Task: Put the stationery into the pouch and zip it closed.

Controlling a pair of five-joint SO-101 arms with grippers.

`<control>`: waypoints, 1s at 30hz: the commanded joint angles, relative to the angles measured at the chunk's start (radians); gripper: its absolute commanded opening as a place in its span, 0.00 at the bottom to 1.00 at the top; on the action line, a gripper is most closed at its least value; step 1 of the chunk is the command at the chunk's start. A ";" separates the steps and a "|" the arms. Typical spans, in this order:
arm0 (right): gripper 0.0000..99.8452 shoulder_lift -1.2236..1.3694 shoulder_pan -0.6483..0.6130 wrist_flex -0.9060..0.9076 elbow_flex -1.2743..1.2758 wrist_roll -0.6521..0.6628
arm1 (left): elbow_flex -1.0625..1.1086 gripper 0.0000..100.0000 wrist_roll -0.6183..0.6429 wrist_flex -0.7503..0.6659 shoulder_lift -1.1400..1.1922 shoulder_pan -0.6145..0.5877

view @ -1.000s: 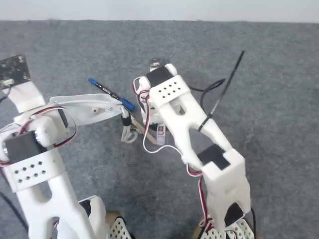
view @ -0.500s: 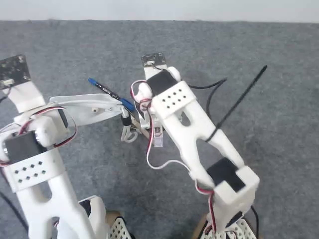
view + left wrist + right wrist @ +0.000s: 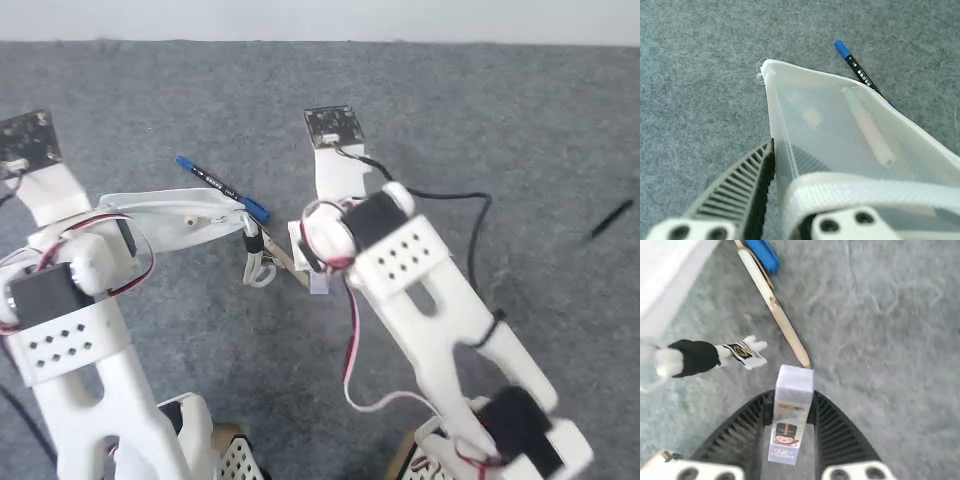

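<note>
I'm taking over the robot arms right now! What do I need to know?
Left gripper: jaws shut on an edge of the pouch.
Right gripper: jaws shut on the eraser, close to the tip of the beige pen.
The blue pen lies on the table beside the pouch; the beige pen lies between the pouch and the right gripper.
Done: some pale items show through the pouch's mesh.
Left: the eraser and both pens go in, then the zip. How far the zip is open cannot be told.
</note>
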 commanded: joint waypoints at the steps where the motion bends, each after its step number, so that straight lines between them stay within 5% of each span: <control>1: 0.01 -0.134 -0.007 -0.087 0.058 0.021 | -0.010 0.01 0.006 -0.026 -0.009 -0.008; 30: 0.01 -0.518 -0.008 -0.513 0.477 0.023 | -0.010 0.01 0.006 -0.026 -0.009 -0.008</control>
